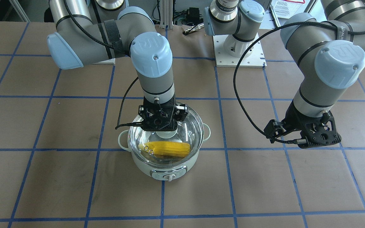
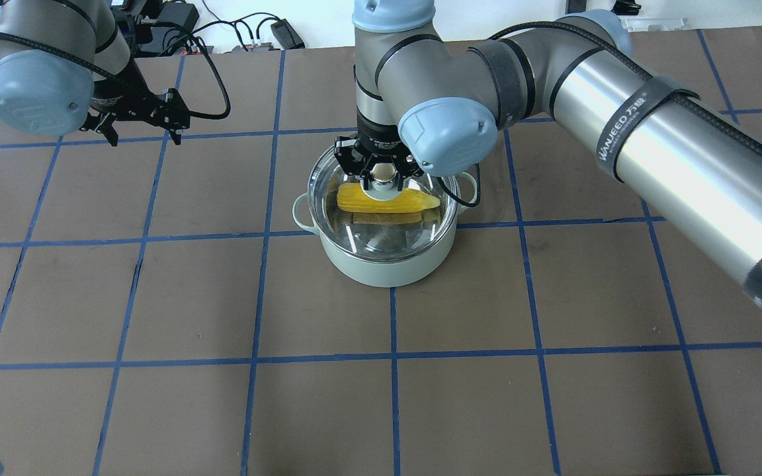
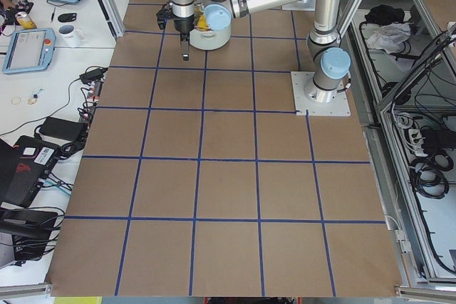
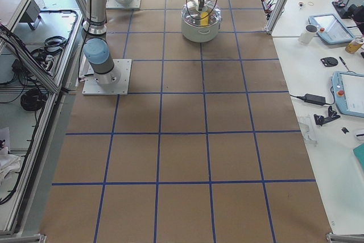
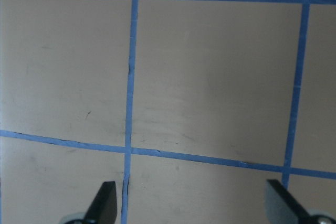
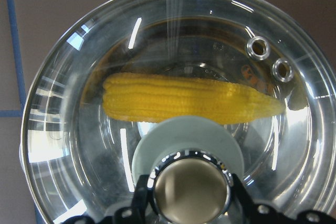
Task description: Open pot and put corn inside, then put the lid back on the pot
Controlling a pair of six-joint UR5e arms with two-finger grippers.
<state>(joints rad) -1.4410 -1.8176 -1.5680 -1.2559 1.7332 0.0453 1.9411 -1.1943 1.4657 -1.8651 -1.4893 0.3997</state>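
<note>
The pale mint pot (image 1: 166, 167) stands mid-table with its dial toward the front-facing camera. The yellow corn (image 1: 169, 148) lies flat inside it and shows through the glass in the right wrist view (image 6: 184, 98). The clear glass lid (image 1: 190, 126) sits level on the pot's rim. My right gripper (image 1: 165, 128) stands straight above the pot. Its fingers close on the lid's knob (image 6: 189, 187). My left gripper (image 1: 309, 139) is open and empty over bare table to the pot's side. Its fingertips (image 5: 105, 203) are spread wide.
The brown table top carries a blue tape grid (image 2: 394, 357). An arm's base plate (image 1: 239, 53) is bolted behind the pot. Side benches hold tablets (image 4: 330, 27) and a mug (image 4: 310, 32) beyond the table's edge.
</note>
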